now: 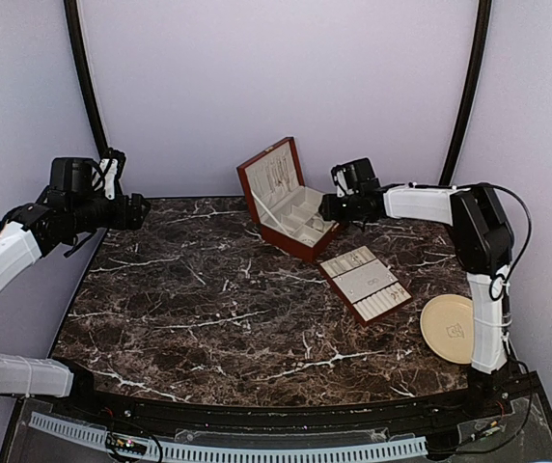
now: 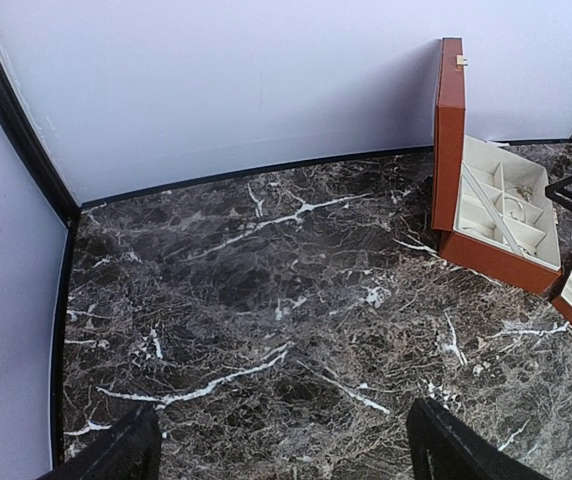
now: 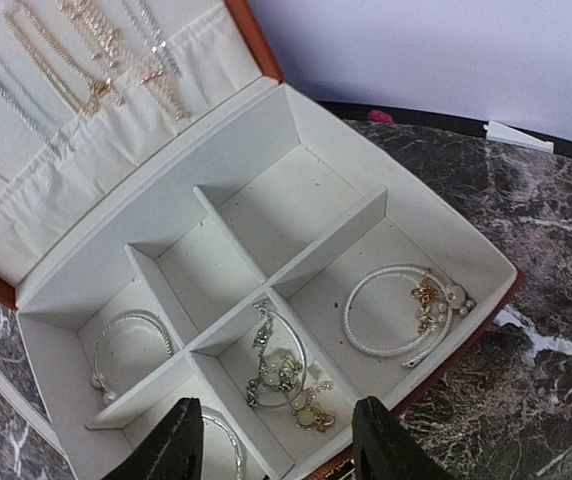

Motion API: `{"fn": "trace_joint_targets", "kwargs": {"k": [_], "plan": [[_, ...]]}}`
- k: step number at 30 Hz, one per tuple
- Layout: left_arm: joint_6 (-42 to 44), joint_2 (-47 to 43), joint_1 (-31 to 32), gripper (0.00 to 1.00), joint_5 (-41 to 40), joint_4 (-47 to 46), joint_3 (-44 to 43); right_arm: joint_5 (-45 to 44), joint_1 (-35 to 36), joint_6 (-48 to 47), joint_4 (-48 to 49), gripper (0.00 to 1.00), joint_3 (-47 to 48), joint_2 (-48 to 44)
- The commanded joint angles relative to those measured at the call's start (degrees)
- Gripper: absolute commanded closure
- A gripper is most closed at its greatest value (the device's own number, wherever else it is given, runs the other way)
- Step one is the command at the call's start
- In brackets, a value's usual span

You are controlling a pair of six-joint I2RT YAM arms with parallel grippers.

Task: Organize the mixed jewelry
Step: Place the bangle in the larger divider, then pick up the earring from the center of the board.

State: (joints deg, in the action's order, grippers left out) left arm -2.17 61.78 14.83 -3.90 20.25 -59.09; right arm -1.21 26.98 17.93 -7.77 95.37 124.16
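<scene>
Overhead, my left pincer (image 1: 139, 212) hangs raised above the left edge of the dark marble table (image 1: 208, 299), well apart from everything else. My right pincer (image 1: 326, 206) reaches over the right side of the open wooden box (image 1: 290, 227) at the back of the table. Just beside the box, on the side nearer to me, lies a cream-lined tray (image 1: 365, 282), and a round beige plate (image 1: 448, 328) sits near the right edge; from up here the pieces are too small to tell apart. From my left wrist, the two fingers (image 2: 116, 455) stand wide apart, released, with only bare marble between them. The box stands at the far right with its lid raised, and a corner of the tray shows beside it. From my right wrist, the fingers (image 3: 181, 445) are parted and grasp nothing, hovering over the box's front rim. The mixed jewelry (image 3: 284, 372) lies in the cream compartments: hoops and small pearly clusters in the right, middle-front and left ones, and one more hoop partly hidden behind my finger. Fine chains (image 3: 96, 60) hang on the lid's lining above its pocket.
</scene>
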Motion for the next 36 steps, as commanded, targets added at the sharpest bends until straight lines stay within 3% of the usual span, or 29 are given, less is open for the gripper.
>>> {"fn": "trace_joint_targets", "kwargs": {"k": [1, 12, 24, 30, 36], "plan": [[0.12, -2.45, -0.33, 0.12, -0.09, -0.28, 1.10, -1.99, -0.18, -0.75, 0.73, 0.44, -1.53, -4.28], [0.11, -4.55, -0.33, 0.12, -0.23, -2.11, 2.43, 1.75, -0.16, 0.48, 2.46, 0.41, -6.83, -11.29], [-0.92, -3.58, -0.33, 0.12, 5.88, -4.94, 4.48, 8.45, -0.09, 2.28, 7.52, 0.36, -29.57, -35.30], [-1.75, 0.12, -0.19, 0.13, 10.89, -5.92, 4.81, 1.55, -0.09, 4.56, 2.29, 0.35, -38.18, -44.28], [-1.51, 2.00, 0.70, 0.15, 14.82, -7.22, 5.30, 0.75, -0.09, 7.95, 6.29, 0.37, -48.95, -49.71]]}}
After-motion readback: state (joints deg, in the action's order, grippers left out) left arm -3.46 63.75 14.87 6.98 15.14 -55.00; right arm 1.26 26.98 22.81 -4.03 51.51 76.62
